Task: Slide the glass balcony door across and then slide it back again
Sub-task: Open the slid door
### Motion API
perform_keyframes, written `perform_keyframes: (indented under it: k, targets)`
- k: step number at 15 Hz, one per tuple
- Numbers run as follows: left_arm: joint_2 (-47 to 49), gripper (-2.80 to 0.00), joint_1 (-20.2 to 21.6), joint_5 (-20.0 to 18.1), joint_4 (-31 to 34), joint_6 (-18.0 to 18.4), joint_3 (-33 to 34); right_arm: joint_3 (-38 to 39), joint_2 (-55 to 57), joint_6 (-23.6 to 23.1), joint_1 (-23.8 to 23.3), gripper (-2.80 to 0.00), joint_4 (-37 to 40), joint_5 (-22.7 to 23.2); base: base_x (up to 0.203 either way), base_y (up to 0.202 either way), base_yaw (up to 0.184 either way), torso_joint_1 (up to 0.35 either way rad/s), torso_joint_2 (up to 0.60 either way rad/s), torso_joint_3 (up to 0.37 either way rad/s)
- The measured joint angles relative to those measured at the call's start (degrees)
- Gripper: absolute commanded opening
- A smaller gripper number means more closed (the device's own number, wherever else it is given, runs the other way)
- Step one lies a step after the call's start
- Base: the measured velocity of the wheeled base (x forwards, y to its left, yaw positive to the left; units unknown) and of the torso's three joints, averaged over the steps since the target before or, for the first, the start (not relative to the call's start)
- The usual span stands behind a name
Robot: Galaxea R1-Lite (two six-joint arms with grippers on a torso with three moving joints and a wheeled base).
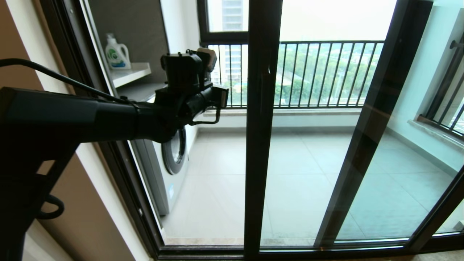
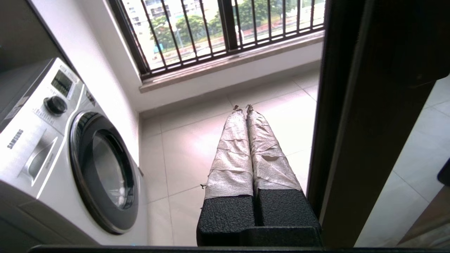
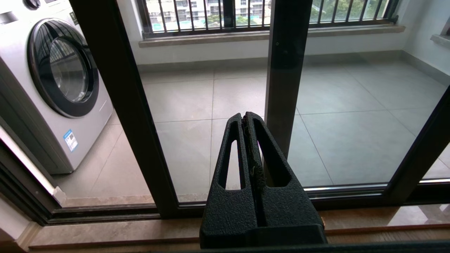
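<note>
The left gripper (image 2: 243, 107), fingers pressed together, is hovering beside the glass balcony door (image 1: 261, 145). Its slim black frame is standing upright. The right gripper (image 3: 246, 115) is pressed together too.

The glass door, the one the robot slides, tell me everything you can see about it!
The glass balcony door is a tall clear pane in a slim black metal frame, with a short black bar handle on its left upright. It stands upright and partly slid across, leaving a gap on the left. The left gripper, fingers shut, hangs in that gap beside the upright.
</note>
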Motion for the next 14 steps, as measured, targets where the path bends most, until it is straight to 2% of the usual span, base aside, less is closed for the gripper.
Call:
perform_keyframes:
  k: [3, 9, 14]
  targets:
    - [-10.17, -2.8, 2.07, -0.42, -0.13, -1.35, 10.58, 0.0, 0.0, -0.02, 0.0, -2.8, 0.0, -0.02, 0.0, 0.0, 0.0, 0.0, 0.0, 0.0]
    - [-38.81, -2.8, 6.64, -3.73, 0.89, -3.17, 34.61, 0.0, 0.0, 0.0, 0.0, -2.8, 0.0, -0.02, 0.0, 0.0, 0.0, 0.0, 0.0, 0.0]
    - [-63.58, -2.8, 14.37, -4.59, 3.7, -3.0, 54.79, 0.0, 0.0, 0.0, 0.0, -2.8, 0.0, -0.02, 0.0, 0.0, 0.0, 0.0, 0.0, 0.0]
